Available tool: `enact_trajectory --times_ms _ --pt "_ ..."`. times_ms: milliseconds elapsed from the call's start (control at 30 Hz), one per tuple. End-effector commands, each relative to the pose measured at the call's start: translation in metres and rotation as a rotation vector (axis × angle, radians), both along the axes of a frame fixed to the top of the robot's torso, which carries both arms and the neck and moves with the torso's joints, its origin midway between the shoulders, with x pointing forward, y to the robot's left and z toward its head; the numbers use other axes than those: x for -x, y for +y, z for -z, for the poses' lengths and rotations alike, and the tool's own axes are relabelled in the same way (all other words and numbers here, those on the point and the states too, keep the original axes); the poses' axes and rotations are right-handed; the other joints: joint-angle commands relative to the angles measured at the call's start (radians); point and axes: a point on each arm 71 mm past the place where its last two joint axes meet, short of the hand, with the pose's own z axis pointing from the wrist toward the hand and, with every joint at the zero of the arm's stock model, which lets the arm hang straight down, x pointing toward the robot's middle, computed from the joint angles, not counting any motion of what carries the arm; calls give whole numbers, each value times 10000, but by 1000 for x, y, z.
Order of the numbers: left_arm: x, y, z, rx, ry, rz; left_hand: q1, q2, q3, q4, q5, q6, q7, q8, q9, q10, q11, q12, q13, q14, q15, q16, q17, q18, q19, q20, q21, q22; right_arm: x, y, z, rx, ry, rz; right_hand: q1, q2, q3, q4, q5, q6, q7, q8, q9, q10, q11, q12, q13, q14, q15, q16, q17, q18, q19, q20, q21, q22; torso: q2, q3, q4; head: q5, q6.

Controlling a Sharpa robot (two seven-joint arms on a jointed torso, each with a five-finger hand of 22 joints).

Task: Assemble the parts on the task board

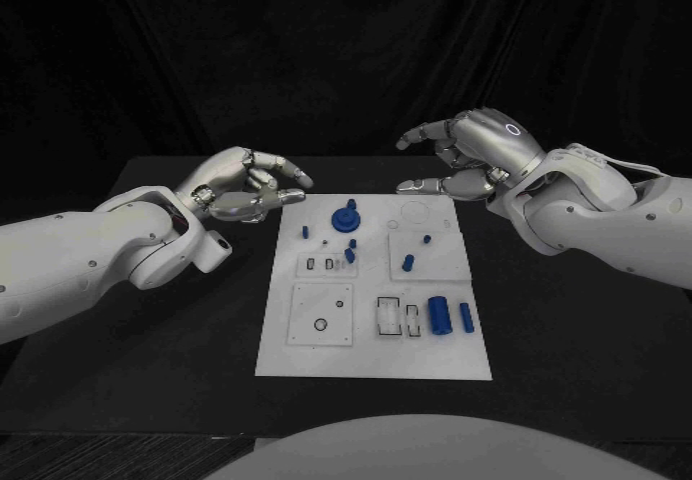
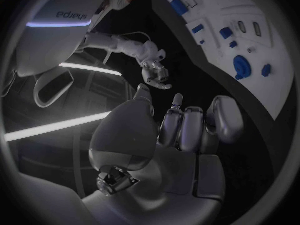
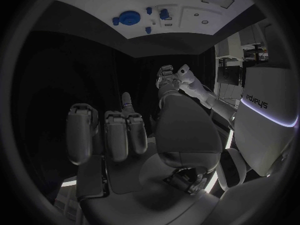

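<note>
Head view: your left hand (image 1: 245, 186) is curling clenched, holding nothing; your right hand (image 1: 469, 150) is hovering closed beyond the task board (image 1: 375, 355) lying mid-bench.

Left wrist view: blue gear (image 2: 241, 65) is lying flat there; approach it squarely, fingers spread.

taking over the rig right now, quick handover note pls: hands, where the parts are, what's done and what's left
Left robot hand: holds nothing, fingers curled in, off the far-left corner of the white rectangular task board.
Right robot hand: holds nothing, fingers closed, beyond the board's far-right corner.
Parts: round blue knob-shaped piece at the far end; two blue cylinders lying at the near right; small blue pegs mid-board.
Done: cannot tell which pieces are seated.
Left: neither hand touches a part; loose cylinders not yet placed.
</note>
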Motion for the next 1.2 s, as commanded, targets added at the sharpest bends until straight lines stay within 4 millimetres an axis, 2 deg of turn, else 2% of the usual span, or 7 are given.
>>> enact_trajectory --times_ms 33,367,667,933,1000,1067,1200 --pt "-5 -11 9 -3712 -1158 -575 -845 -25 -106 -83 -2 594 -150 550 418 1842 -101 335 3185 1751 -93 508 3587 -517 1514 -66 1847 3015 0 -5 2 -342 -424 112 -30 138 64 7 44 94 10 55 -18 1064 87 25 2635 1058 75 25 2634 40 363 43 59 2167 -69 149 -174 1 -1" --pt "-16 -38 28 -6684 321 -1263 -1729 243 247 -8 14 1956 -583 456 931 1842 -497 335 3185 1751 -487 508 3587 -750 2338 -233 2266 4091 0 -17 17 -132 -25 393 -35 393 158 -28 143 255 26 125 -76 1064 101 25 2635 1058 88 25 2634 -8 471 55 271 2231 -100 474 -513 316 -1" --pt "-22 -63 41 -8407 1365 -893 -1591 601 313 -83 397 2162 -354 -1602 -72 1842 -337 335 3185 1751 -381 508 3587 -750 2338 -170 2266 4091 4 -25 28 -47 266 547 302 523 239 -75 574 413 32 169 -164 1064 110 25 2635 1058 95 25 2634 -28 517 63 368 2257 -228 697 -953 902 -1" --pt "-28 -82 38 -7867 812 -650 -321 720 862 -919 1096 46 159 -3273 -930 1842 72 335 3185 1751 -26 508 3587 -750 2338 140 2266 4091 4 -28 36 46 582 747 521 691 297 -108 778 432 43 154 -233 1064 121 25 2635 1058 101 25 2634 -15 491 70 319 2239 -357 727 -1026 1002 -1" --pt "-29 -84 37 -7717 681 -598 -161 746 975 -1053 946 -547 -587 -3590 -1113 1842 -415 335 3185 1751 -300 508 3587 -750 2338 -3 2266 4091 3 -29 39 89 684 822 583 736 306 -121 853 440 47 151 -254 1064 123 25 2635 1058 105 25 2634 -9 480 72 299 2231 -395 738 -1006 980 -1" --pt "-31 -85 37 -7735 688 -561 -286 728 974 -994 777 996 -636 -3296 -979 1842 -781 335 3185 1751 -789 508 3587 -750 2338 -511 2266 4091 3 -30 40 115 765 874 611 756 309 -125 887 443 50 149 -264 1064 125 25 2635 1058 107 25 2634 -9 479 73 297 2231 -434 745 -1001 966 -1" --pt "-32 -85 38 -7895 803 -578 -771 700 773 -641 679 2960 -443 -2438 -599 1842 -420 335 3185 1751 -455 508 3587 -750 2338 -278 2266 4091 2 -32 43 153 887 942 654 791 314 -132 939 453 53 149 -279 1064 129 25 2635 1058 109 25 2634 -9 479 76 299 2231 -483 745 -1016 949 -1"
